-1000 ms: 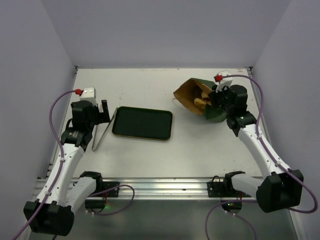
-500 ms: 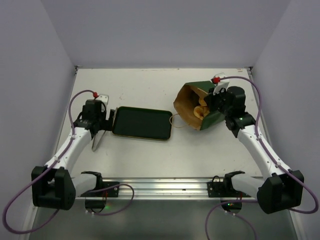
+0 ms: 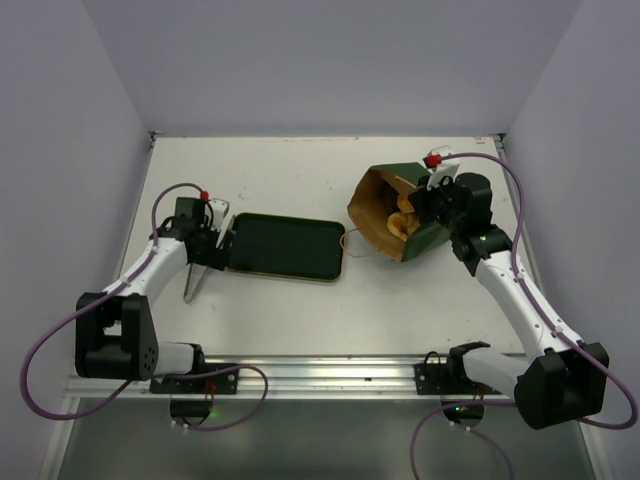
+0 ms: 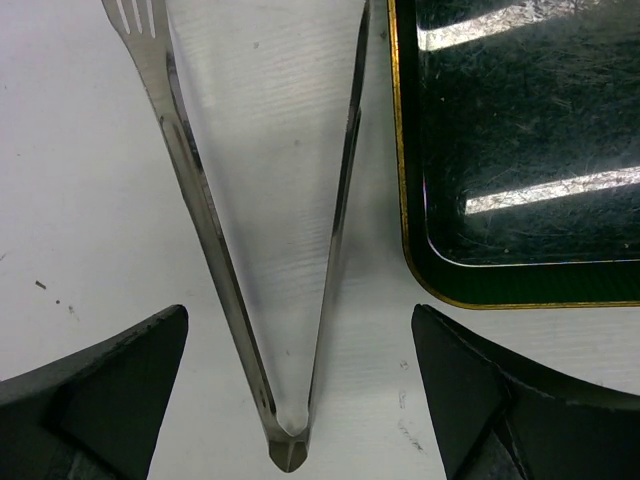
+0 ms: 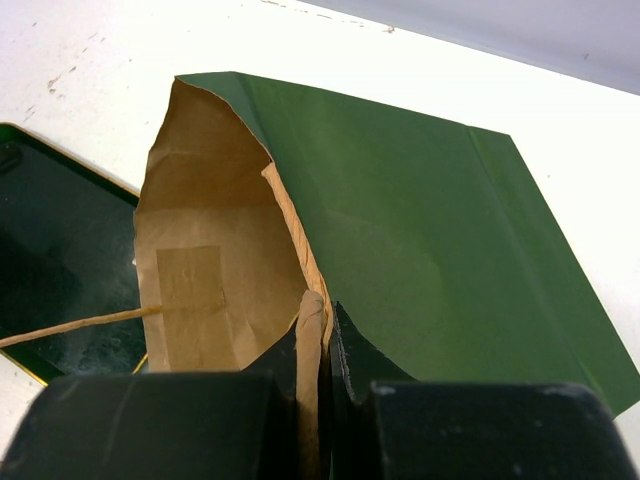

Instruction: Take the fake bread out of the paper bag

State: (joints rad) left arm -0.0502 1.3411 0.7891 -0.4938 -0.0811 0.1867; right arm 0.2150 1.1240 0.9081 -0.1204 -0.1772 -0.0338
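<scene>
1. The fake bread (image 3: 404, 217) lies inside the paper bag (image 3: 375, 205), just in front of the right claw (image 5: 318, 342). From above we make out only a few yellow and tan pieces, deep in the bag's brown interior.
2. The bag is tipped over on its side. Its open mouth points away from the right claw, towards the tray (image 4: 520, 150), and its dark green outside faces up.
3. The right claw is pressed together on the rim of the bag's mouth. A strip of brown paper edge is pinched between its two fingers, with the kraft inside to one side of the claw and the green wall to the other.
4. A thin string handle (image 5: 75, 324) runs from inside the mouth out past the claw towards the tray's near corner.
5. The left claw (image 4: 297, 375) is spread wide, low over the counter (image 3: 300, 320) and well apart from the bag.
6. The metal tongs (image 4: 190, 200) lie flat on the counter. Their joined end sits between the left claw's fingers, and the two arms fan out ahead of it. In the wrist view, neither finger touches them.
7. The dark tray with its gold rim lies just beside the tongs, ahead of the left claw on the side towards the right arm. Nothing is on it.
</scene>
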